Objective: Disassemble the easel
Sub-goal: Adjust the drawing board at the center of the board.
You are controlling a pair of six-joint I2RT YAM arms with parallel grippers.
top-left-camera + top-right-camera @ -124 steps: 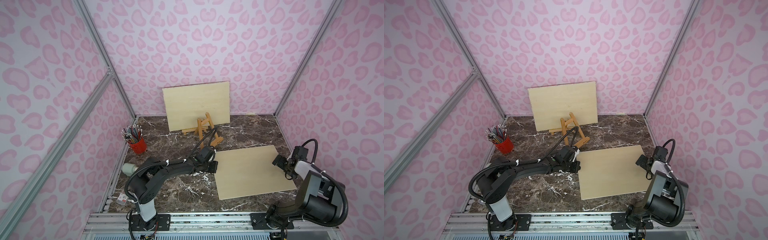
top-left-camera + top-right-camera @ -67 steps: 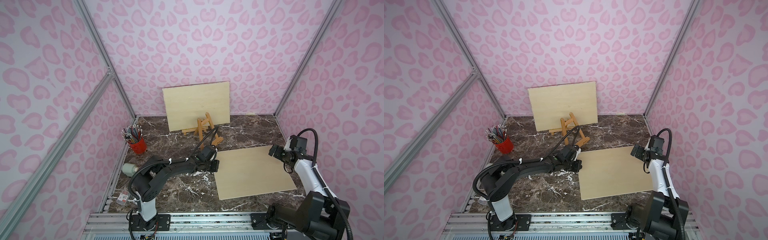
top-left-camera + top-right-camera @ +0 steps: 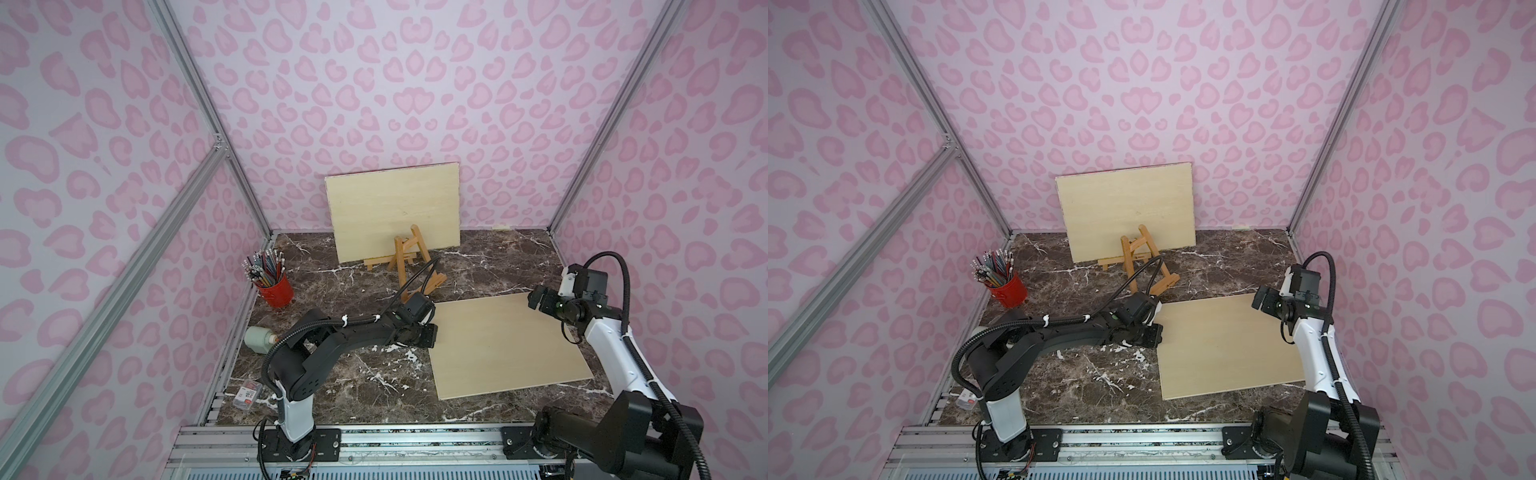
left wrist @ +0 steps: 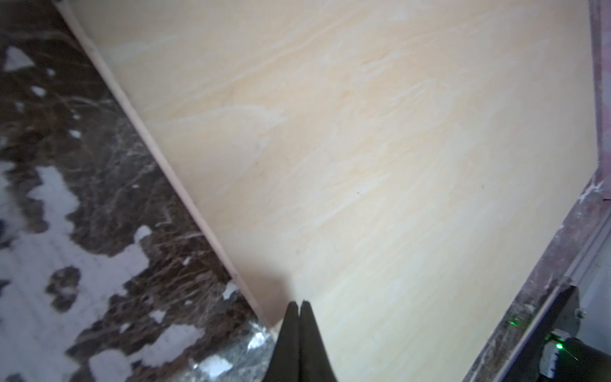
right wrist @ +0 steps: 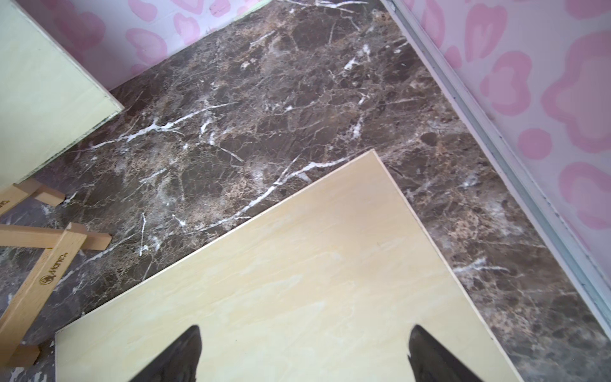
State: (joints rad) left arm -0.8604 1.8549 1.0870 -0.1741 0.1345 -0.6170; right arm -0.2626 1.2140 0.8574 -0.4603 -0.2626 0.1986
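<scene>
The small wooden easel (image 3: 409, 257) (image 3: 1140, 257) stands at the back of the marble table, with one pale board (image 3: 392, 212) leaning on the wall behind it. A second pale board (image 3: 507, 345) (image 3: 1225, 345) lies flat at the right front. My left gripper (image 3: 430, 334) (image 4: 299, 302) is low at that board's left edge, fingers together over its surface with nothing between them. My right gripper (image 3: 536, 301) (image 5: 304, 337) hovers open above the flat board's (image 5: 297, 281) far right corner. An easel leg (image 5: 43, 271) shows in the right wrist view.
A red cup of pencils (image 3: 276, 286) stands at the back left. A grey-green cylinder (image 3: 259, 338) and a small clear box (image 3: 247, 392) lie along the left edge. Pink patterned walls with metal posts close in the table on three sides.
My right arm has lifted and swung inward, bringing its open gripper from beside the board's right edge to above its far right corner. The left gripper has stayed at the board's left edge.
</scene>
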